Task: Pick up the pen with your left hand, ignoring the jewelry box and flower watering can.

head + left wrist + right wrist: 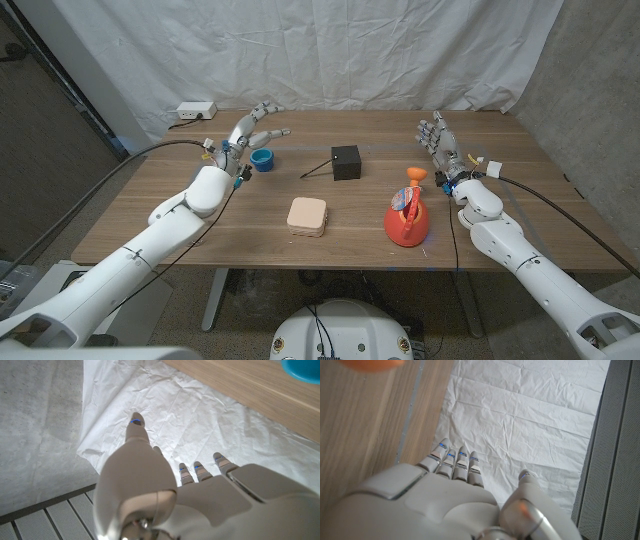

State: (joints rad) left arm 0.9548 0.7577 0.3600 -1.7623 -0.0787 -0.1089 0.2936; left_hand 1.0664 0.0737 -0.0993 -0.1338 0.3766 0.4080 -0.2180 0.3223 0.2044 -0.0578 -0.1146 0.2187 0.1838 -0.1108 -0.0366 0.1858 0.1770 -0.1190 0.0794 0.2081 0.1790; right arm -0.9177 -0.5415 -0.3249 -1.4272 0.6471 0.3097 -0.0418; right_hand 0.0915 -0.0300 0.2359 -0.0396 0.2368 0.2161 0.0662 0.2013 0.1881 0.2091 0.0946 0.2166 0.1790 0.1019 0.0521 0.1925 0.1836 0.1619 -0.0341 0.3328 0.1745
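A thin dark pen (pixel 316 169) lies on the wooden table (pixel 250 235), its far end against a small black box (pixel 346 162). My left hand (pixel 250 131) is raised over the table's far left, to the left of the pen and apart from it, fingers spread and holding nothing. It stands just behind a blue cup (pixel 262 160). In the left wrist view the left hand (pixel 200 505) points at the white sheet, fingers apart. My right hand (pixel 438 141) is lifted at the far right, fingers apart and empty. The right hand (pixel 445 500) holds nothing in its wrist view either.
A beige square jewelry box (pixel 306 216) sits at the table's middle front. An orange watering can (pixel 406 218) stands to its right, below the right hand. A white power strip (pixel 193 112) lies at the back left. A white sheet (pixel 330 50) hangs behind the table.
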